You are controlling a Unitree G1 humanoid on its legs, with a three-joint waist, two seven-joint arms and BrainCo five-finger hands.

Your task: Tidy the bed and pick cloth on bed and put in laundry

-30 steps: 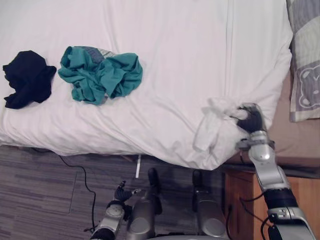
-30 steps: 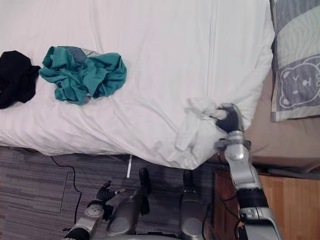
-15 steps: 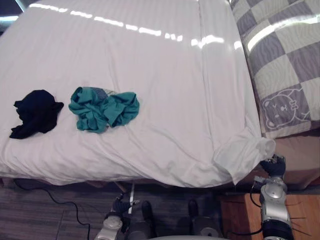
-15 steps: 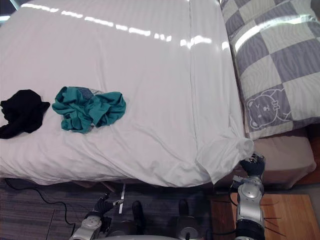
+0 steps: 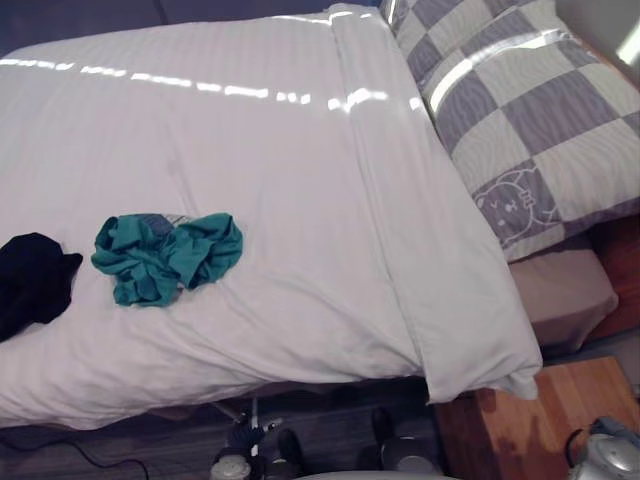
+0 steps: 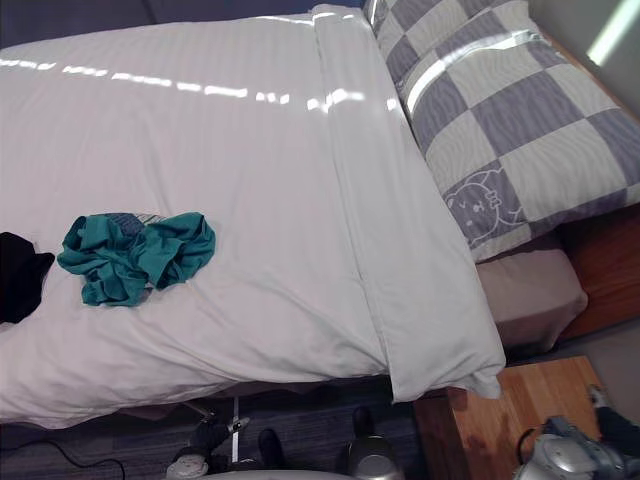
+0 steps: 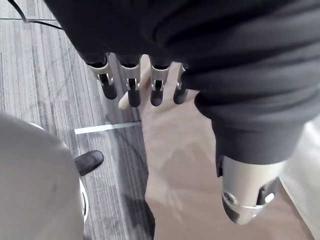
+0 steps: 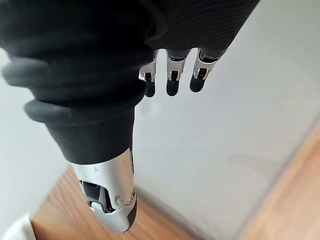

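You have 2 garments lying on the bed. The crumpled teal cloth [image 5: 165, 258] sits on the white duvet [image 5: 300, 170], toward its near left part. The black cloth [image 5: 30, 280] lies just to the left of it at the view's edge, with a strip of duvet between the 2. Both rest flat on the cover and are well apart from either hand.

Your left hand [image 7: 165, 55] hangs low beside the bed, above the grey striped floor [image 7: 45, 90]. Its fingers [image 7: 131, 90] point down in a loose, nearly straight row, the thumb [image 7: 245, 195] stands apart from them, and they hold nothing. Your right hand [image 8: 125, 65] is off to the right of the bed, over a pale surface edged by wood. Its fingers [image 8: 171, 80] are also straight and relaxed, the thumb [image 8: 107, 195] is set apart, and the hand is empty.

The duvet lies fairly smooth, with soft creases near the front edge. Its right-hand corner droops over the side of the bed, above a brown wooden surface [image 5: 510, 430]. A grey-and-cream checked pillow [image 5: 530, 110] lies at the head end, its edge touching the duvet's folded band. A beige mattress corner [image 5: 560, 295] shows below the pillow.
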